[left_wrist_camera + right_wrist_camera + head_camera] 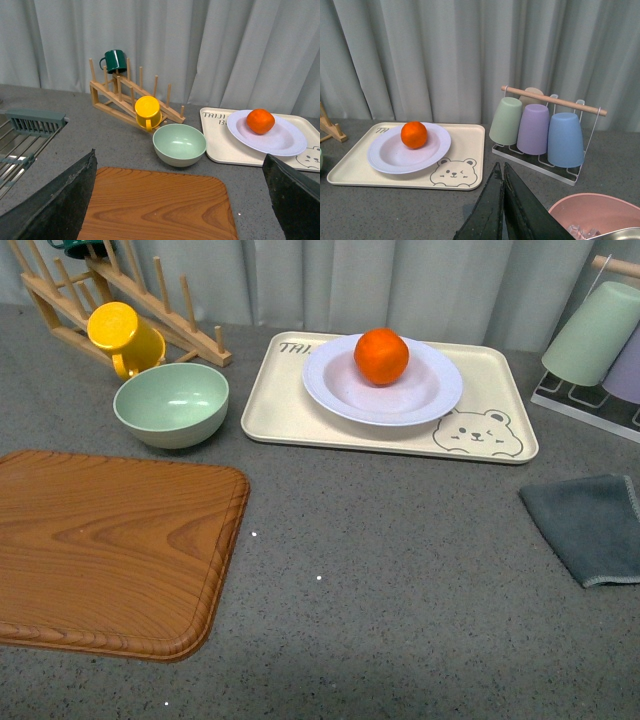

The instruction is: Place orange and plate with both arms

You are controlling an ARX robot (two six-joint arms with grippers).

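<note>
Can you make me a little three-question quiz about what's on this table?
1. True or false: the orange sits in the plate.
2. What is the plate resting on? A) the wooden cutting board B) the bear-print tray C) the grey cloth
3. Fill in: the yellow mug lies beside the pale green ____.

Key:
1. True. The orange is in the plate's hollow.
2. B. The plate sits on the tray, above the bear face.
3. Bowl.
</note>
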